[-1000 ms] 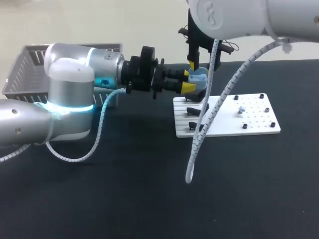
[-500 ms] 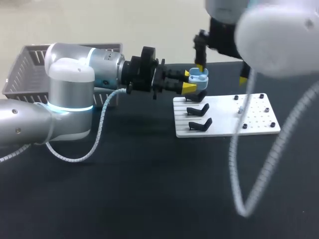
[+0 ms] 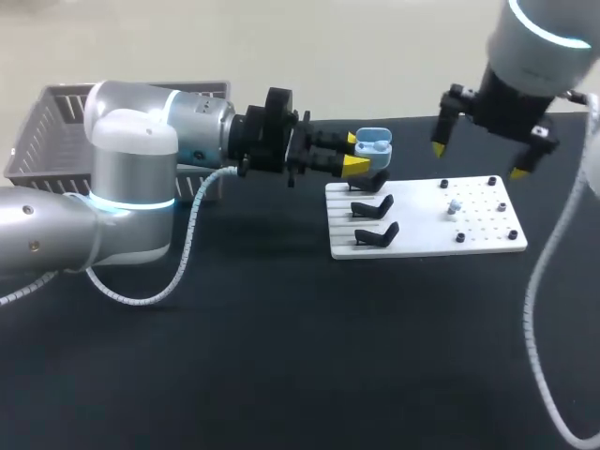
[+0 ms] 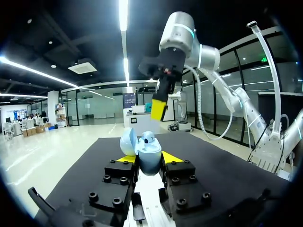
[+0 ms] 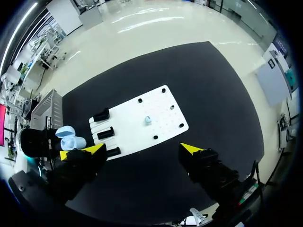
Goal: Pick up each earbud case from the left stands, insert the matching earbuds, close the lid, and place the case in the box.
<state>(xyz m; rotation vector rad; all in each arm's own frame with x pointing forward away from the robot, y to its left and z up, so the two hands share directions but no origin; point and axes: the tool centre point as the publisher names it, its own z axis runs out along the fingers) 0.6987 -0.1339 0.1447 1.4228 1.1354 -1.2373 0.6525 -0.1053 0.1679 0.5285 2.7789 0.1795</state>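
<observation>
The left gripper (image 3: 353,153) reaches level, fingers pinched in; beyond it the right gripper (image 3: 478,159) points down, fingers wide.

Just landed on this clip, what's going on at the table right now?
The left gripper is shut on a light blue earbud case, lid open, holding it over the black stands at the left end of the white board. The right gripper hangs open and empty above the board's pegged end, where one small earbud lies. The grey basket sits behind the left arm; the case is not in it yet.
</observation>
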